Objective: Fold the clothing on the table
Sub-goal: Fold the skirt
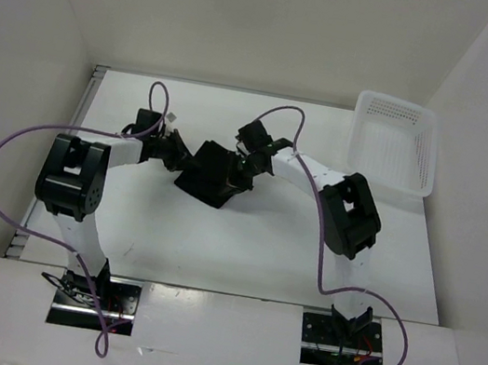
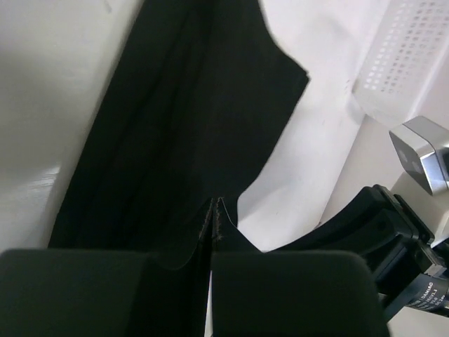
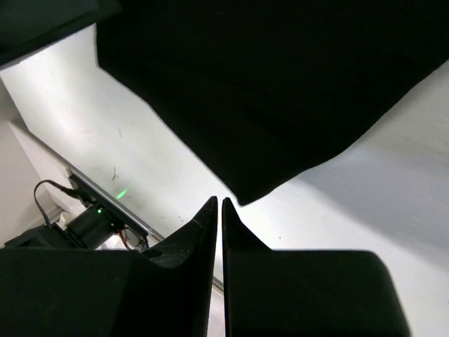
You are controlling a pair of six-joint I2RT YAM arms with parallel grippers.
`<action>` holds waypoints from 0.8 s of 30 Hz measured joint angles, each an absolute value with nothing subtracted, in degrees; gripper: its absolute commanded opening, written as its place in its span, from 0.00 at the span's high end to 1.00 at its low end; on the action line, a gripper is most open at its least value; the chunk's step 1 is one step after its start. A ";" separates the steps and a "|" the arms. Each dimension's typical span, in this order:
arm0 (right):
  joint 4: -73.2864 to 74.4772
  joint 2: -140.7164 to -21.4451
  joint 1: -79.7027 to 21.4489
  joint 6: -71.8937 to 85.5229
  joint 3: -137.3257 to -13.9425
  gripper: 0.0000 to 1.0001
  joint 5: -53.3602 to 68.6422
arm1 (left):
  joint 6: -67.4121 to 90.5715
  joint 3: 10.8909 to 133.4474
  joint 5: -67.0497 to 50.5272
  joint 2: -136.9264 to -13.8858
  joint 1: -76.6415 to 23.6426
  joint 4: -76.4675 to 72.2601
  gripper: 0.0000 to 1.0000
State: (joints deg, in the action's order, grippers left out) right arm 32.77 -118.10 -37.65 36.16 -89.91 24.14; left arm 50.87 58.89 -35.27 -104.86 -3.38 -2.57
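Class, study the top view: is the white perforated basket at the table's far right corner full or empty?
Empty: the basket shows a bare perforated floor, with nothing lying inside.

The matte black clothing point(image 1: 212, 175) lies bunched, partly raised, near the middle of the white table point(image 1: 260, 252).

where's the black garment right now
In the top view, the small black fabric garment is in the middle of the white table, between the left gripper and the right gripper, with the white perforated plastic basket at the far right corner.
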 measured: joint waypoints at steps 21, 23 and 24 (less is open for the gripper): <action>31.03 -123.90 -38.72 37.58 -88.16 0.92 23.42 | 49.84 59.05 -32.84 -107.18 -2.79 -1.21 1.00; 32.14 -123.81 -38.76 36.77 -89.01 0.92 22.65 | 49.65 59.77 -32.95 -107.04 -2.22 -0.34 1.00; 33.50 -123.61 -38.79 36.10 -89.97 0.89 21.63 | 49.56 60.51 -33.10 -106.94 -2.02 0.36 0.99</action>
State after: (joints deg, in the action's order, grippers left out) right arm 33.50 -123.61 -38.79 36.10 -89.97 21.63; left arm 49.56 60.51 -33.10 -106.94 -2.02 0.36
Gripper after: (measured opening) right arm 0.084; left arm 0.001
